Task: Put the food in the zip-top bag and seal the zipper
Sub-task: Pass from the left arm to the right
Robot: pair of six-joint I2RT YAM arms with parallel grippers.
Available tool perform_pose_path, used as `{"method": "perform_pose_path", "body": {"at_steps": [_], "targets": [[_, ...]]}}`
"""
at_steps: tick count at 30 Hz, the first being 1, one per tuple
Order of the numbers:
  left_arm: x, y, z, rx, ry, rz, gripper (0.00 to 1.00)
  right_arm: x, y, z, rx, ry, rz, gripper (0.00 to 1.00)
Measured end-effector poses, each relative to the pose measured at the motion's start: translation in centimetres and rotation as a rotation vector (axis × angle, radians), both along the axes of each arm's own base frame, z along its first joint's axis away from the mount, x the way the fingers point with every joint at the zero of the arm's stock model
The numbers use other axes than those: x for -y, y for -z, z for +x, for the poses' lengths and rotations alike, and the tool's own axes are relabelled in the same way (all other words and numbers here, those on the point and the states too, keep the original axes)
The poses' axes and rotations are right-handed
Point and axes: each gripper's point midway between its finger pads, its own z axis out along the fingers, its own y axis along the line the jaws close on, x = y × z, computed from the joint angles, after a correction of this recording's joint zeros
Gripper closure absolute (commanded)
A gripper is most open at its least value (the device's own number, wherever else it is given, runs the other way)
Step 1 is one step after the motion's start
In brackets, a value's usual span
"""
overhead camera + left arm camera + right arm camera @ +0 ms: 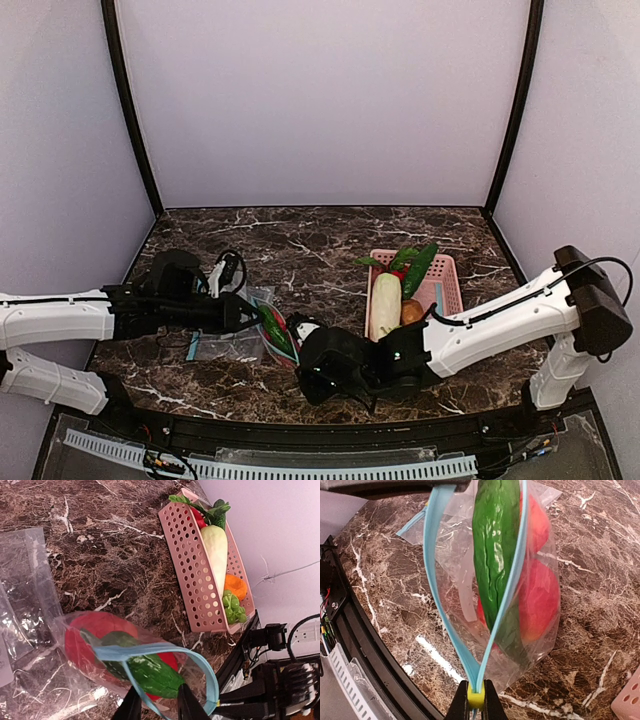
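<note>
Showing the zip-top bag [452, 555] on the marble table [600, 570] between the two grippers, mouth gaping, with the cucumber [495, 545] and two red fruits [540, 600] already inside. The zipper [145, 651] forms an open loop whose two lips meet at a yellow tab [476, 696], pinched in the closed fingers of the right gripper [476, 702]. From this pinch the zipper's long axis runs straight away toward the left gripper [156, 705] at the far end. Its fingers straddle the rim; whether they clamp it cannot be told. Sealing likely proceeds along this axis. The pink basket [185, 560] stands well apart.
</note>
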Motion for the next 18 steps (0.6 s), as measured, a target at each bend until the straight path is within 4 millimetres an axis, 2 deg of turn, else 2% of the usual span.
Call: {"method": "perform_pose_path", "body": {"at_steps": [1, 2, 4, 6, 9, 12, 14, 18], "targets": [[-0.2, 0.0, -0.1, 0.001, -0.002, 0.007, 0.52, 0.1, -0.5, 0.0, 0.005, -0.004, 0.002, 1.0], [-0.4, -0.1, -0.1, 0.007, -0.001, 0.016, 0.41, 0.3, -0.9, 0.0, 0.01, -0.01, 0.005, 1.0], [-0.9, -0.5, -0.2, 0.022, -0.001, 0.047, 0.3, 0.7, -2.2, -0.1, 0.021, -0.025, 0.009, 1.0], [-1.4, -1.6, -0.1, 0.043, -0.007, 0.082, 0.24, 1.1, -3.6, 0.1, 0.03, -0.04, 0.024, 1.0], [-2.3, -4.3, 0.2, 0.102, -0.011, 0.124, 0.19, 1.7, -5.4, 0.2, 0.024, -0.08, 0.05, 1.0], [-3.3, -7.3, 0.2, 0.176, -0.017, 0.158, 0.15, 2.5, -6.9, 1.3, 0.011, -0.11, 0.072, 1.0], [-4.1, -9.1, 0.0, 0.228, -0.012, 0.185, 0.14, 2.9, -7.4, 2.0, -0.002, -0.132, 0.081, 1.0], [-4.8, -11.3, -0.6, 0.315, 0.048, 0.231, 0.16, 3.6, -7.7, 2.7, -0.033, -0.184, 0.082, 1.0]]}}
